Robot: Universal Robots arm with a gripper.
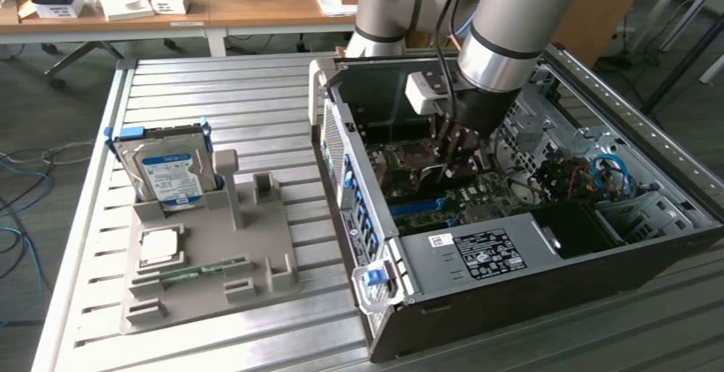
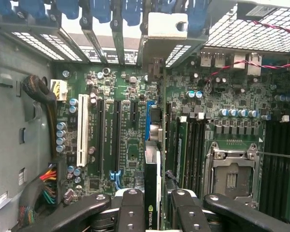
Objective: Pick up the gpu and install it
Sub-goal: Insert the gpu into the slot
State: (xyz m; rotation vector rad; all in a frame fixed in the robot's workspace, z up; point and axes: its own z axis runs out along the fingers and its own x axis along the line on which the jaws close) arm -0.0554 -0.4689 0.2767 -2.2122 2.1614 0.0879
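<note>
The gpu (image 2: 152,186) is a thin dark card seen edge-on, with a green logo near my fingers and its light grey metal bracket (image 2: 166,24) at the far end by the case's rear slots. My gripper (image 2: 154,200) is shut on it, one black finger on each face. The card hangs just above the green motherboard (image 2: 130,150), beside the long black expansion slots (image 2: 117,137); I cannot tell whether it touches the board. In the exterior view my gripper (image 1: 459,156) reaches down into the open computer case (image 1: 487,258).
A white slot (image 2: 81,130), memory slots (image 2: 191,145) and the bare processor socket (image 2: 231,176) flank the card. Cable bundles (image 2: 43,191) lie at the case wall. Outside the case, a grey holder (image 1: 215,283) carries a blue-framed hard drive (image 1: 169,173) and a memory stick (image 1: 198,272).
</note>
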